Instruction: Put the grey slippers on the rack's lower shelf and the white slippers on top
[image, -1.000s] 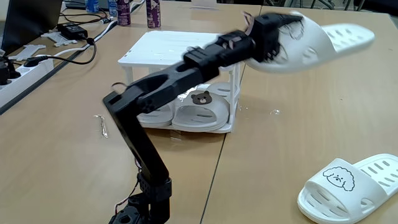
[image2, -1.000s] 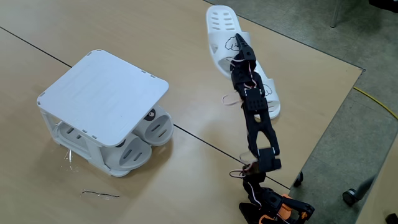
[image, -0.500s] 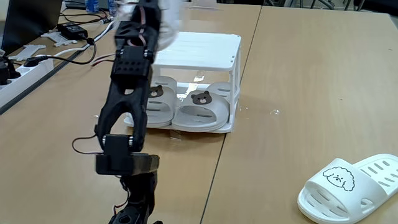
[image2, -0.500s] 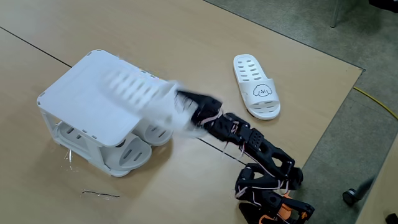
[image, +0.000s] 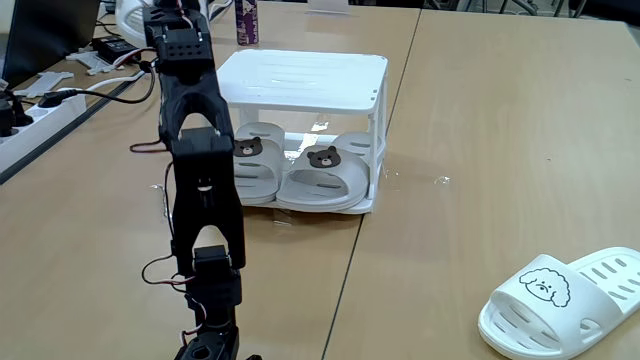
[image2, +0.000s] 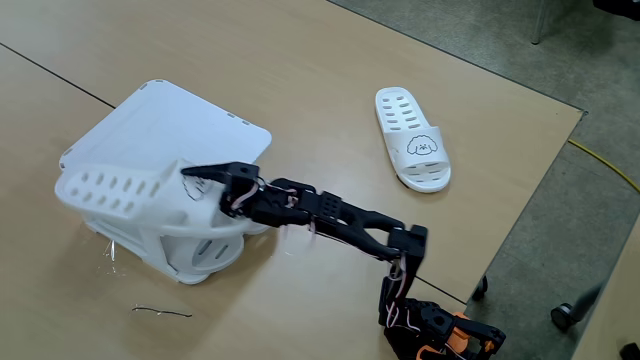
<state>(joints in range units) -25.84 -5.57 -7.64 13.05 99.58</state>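
The white rack (image: 300, 72) (image2: 190, 115) stands mid-table. Both grey slippers (image: 325, 175), with bear faces, lie side by side on its lower shelf (image: 365, 205); in the high fixed view one toe (image2: 215, 250) peeks out below. My gripper (image2: 203, 180) (image: 168, 12) is shut on the strap of one white slipper (image2: 135, 195) (image: 128, 18), held level over the rack's near-left part. I cannot tell whether it touches the top. The other white slipper (image: 565, 298) (image2: 413, 140), with a dog face, lies flat on the table, far from the rack.
A power strip (image: 35, 112), black cables (image: 110, 85) and bottles (image: 245, 22) sit at the back left in the low fixed view. A thin wire piece (image2: 160, 312) lies near the rack. The table's edge (image2: 530, 200) runs past the loose slipper.
The arm swung from the right side across the table, carrying the white slipper, and now holds it at the rack's left part. The other slippers and the rack stayed put.
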